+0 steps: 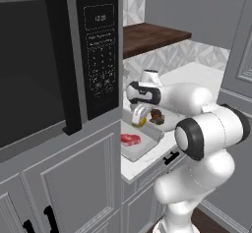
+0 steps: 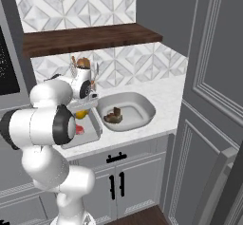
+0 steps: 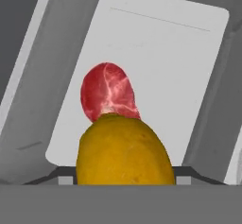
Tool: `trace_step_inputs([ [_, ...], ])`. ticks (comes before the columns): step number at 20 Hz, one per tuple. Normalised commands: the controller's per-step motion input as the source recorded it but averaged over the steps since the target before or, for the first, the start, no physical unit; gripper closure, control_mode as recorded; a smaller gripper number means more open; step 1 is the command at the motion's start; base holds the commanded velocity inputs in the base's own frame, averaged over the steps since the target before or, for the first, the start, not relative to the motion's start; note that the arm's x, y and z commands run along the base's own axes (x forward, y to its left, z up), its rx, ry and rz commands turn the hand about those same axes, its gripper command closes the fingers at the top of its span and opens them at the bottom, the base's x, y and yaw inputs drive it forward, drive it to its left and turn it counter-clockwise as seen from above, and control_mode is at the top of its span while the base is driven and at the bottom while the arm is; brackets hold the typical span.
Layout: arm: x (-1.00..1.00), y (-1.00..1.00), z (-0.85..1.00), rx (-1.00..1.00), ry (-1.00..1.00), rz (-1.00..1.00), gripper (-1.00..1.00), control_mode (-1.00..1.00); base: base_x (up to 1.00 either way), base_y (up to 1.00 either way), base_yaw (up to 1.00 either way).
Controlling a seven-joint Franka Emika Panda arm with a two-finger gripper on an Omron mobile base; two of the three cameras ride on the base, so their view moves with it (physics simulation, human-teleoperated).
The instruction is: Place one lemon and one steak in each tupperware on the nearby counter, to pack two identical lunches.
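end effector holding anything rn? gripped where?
Yes: the end effector holds the orange-yellow lemon, pinched across its sides, above the flat tray where the red steak lies.

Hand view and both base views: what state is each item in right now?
Hand: shut on the lemon, held above the flat tray.
Lemon: gripped, off the surface.
Red steak: lying in the flat tray.
Flat tray: holds the red steak, no lemon yet.
Deep tub: holds the dark steak.
Dark steak: lying in the deep tub.
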Motion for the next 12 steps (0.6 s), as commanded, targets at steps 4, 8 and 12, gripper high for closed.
trace_step_inputs([
  [4,0.21,0.16,-0.54,0.02,-0.01,0.13,1.00,-1.00,0.00,0.00,0.00],
  [8,0.03,0.30,-0.44,0.00,0.00,0.12,1.00,-1.00,0.00,0.00,0.00],
  [12,0.15,0.26,-0.08,0.00,0.00,0.07,1.00,-1.00,0.00,0.00,0.00],
])
